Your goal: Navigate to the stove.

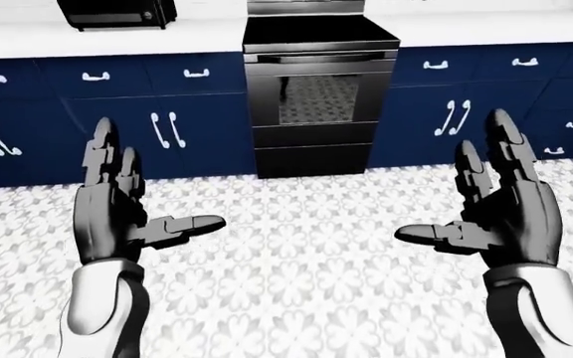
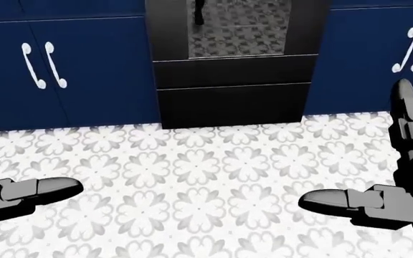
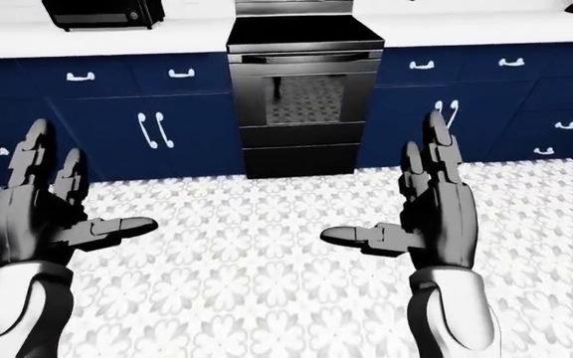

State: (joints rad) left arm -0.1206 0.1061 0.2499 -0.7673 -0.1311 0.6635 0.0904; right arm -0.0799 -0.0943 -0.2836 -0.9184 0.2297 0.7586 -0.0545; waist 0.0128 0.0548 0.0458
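The black stove [image 1: 318,89] stands at the top centre of the left-eye view, its glass oven door [image 2: 239,27] and lower drawer filling the top middle of the head view. My left hand [image 1: 132,212] is raised at the left with fingers spread and thumb out, holding nothing. At the right my right hand [image 1: 481,205] mirrors it, open and empty. Both hands hang over the patterned floor, well short of the stove.
Dark blue cabinets [image 1: 117,127] with white handles flank the stove under a white counter [image 1: 117,37]. A black microwave [image 1: 117,13] sits on the counter at the upper left. White floral floor tiles [image 1: 296,246] stretch between me and the stove.
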